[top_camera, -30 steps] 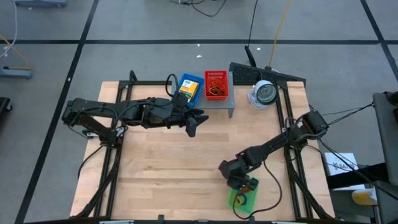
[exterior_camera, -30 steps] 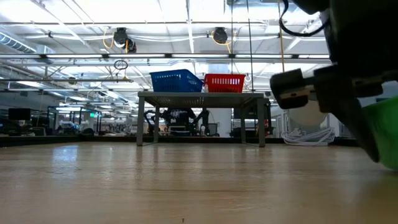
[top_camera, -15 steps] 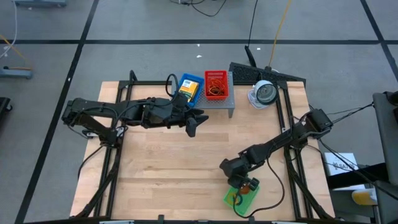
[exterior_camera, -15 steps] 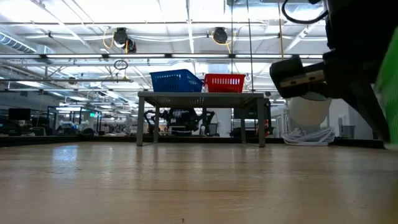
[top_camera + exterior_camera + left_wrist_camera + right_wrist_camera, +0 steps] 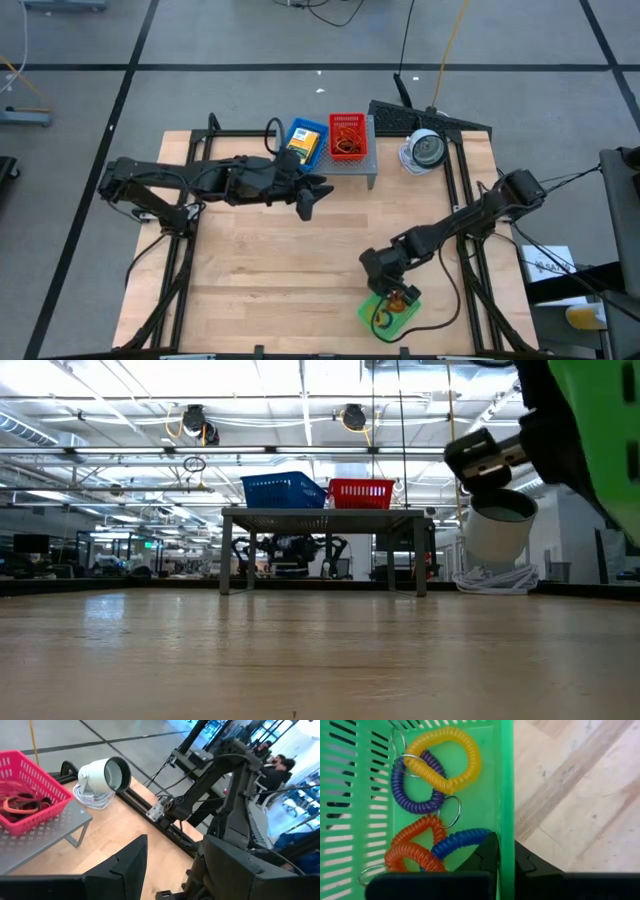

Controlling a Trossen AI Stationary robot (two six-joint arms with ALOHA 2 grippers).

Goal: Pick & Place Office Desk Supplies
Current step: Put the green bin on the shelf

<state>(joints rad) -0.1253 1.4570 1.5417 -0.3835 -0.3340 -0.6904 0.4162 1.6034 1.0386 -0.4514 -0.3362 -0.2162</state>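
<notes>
The green plastic mesh tray (image 5: 505, 780) sits at the near edge of the wooden surface (image 5: 270, 270), towards its right side, and it carries coiled rings: a yellow one (image 5: 451, 757), a purple one (image 5: 415, 792), an orange one (image 5: 415, 847) and a blue one (image 5: 460, 840). The right gripper (image 5: 502, 855) is over it, jaws pinching the tray's wall, one finger inside and one outside. In the low view the tray shows high at the right, clear of the surface. Far back, the grey perforated metal shelf (image 5: 352, 162) bears the red plastic mesh tray (image 5: 347, 134), with thin reddish rubber bands (image 5: 20, 802) in it, and the blue plastic mesh tray (image 5: 306, 140), with a yellow-and-green crayon box (image 5: 303, 141). The left gripper (image 5: 306, 203) hovers just in front of that shelf, jaws spread. The middle of the surface lies open. A round white-and-grey device (image 5: 424, 150) stands right of the shelf.
</notes>
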